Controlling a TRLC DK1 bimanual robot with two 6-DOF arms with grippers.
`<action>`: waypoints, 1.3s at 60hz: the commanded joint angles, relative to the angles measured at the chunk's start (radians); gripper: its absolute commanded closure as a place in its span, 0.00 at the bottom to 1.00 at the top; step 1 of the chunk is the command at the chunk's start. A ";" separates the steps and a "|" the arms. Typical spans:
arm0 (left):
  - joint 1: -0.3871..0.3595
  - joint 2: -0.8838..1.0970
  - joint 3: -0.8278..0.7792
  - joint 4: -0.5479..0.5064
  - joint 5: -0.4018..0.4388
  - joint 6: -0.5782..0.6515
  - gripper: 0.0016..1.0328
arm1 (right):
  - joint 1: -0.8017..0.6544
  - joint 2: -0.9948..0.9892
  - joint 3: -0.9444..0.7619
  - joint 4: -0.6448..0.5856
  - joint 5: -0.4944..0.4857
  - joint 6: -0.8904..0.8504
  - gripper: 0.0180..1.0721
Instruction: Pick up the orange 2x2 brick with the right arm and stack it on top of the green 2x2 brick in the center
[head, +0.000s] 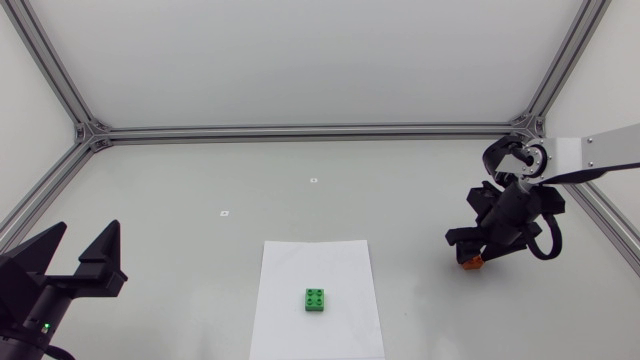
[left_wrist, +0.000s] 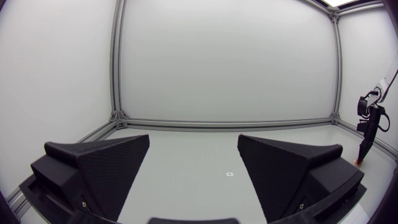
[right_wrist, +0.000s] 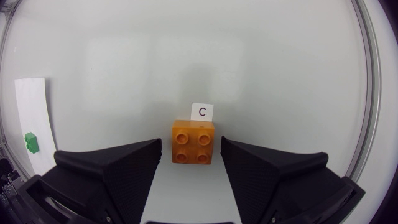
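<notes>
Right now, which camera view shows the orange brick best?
The right wrist view: the orange brick lies whole, all four studs visible, between the open jaws. The head view shows only an orange sliver under those jaws. The left wrist view shows a far, tiny orange speck.

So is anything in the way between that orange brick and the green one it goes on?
Nothing visible. The orange brick sits between the open fingers of the right gripper, and nothing lies on the table between it and the green brick on the white sheet.
</notes>
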 joint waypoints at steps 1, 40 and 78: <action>0.003 -0.008 -0.041 -0.015 0.004 0.013 0.04 | 0.010 0.022 -0.005 0.002 0.010 0.010 0.41; 0.003 -0.008 -0.041 -0.015 0.004 0.013 0.04 | 0.013 0.034 -0.005 0.022 0.017 -0.005 0.58; 0.003 -0.008 -0.041 -0.015 0.004 0.013 0.04 | 0.124 -0.159 -0.012 -0.084 0.028 -0.081 0.69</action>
